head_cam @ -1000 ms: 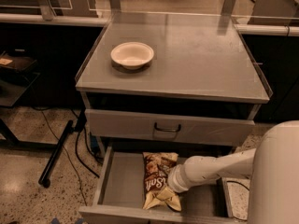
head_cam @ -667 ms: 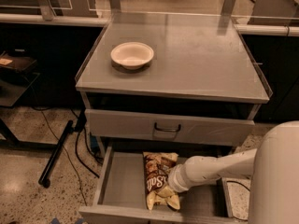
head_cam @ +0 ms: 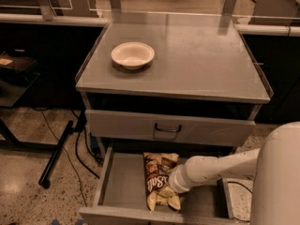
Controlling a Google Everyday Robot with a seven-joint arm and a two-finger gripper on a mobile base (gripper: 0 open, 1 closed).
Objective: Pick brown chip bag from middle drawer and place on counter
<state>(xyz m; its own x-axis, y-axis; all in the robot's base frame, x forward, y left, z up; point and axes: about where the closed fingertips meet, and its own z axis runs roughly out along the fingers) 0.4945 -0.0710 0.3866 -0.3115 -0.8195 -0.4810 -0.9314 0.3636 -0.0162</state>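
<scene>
The brown chip bag [head_cam: 156, 178] lies lengthwise on the floor of the open middle drawer [head_cam: 119, 184], its pale yellow end toward the front. My white arm reaches in from the right, and the gripper [head_cam: 171, 186] sits at the bag's right edge, low in the drawer and mostly hidden behind the wrist. The grey counter [head_cam: 197, 55] above is broad and flat.
A white bowl [head_cam: 132, 55] stands on the counter's left half. The closed drawer front with a dark bar handle [head_cam: 168, 128] is just above the open drawer. Black cables and a bar [head_cam: 56, 153] lie on the floor at left. My white arm body [head_cam: 279, 177] fills the lower right.
The gripper has barely moved against the bag. The bag stays on the drawer floor.
</scene>
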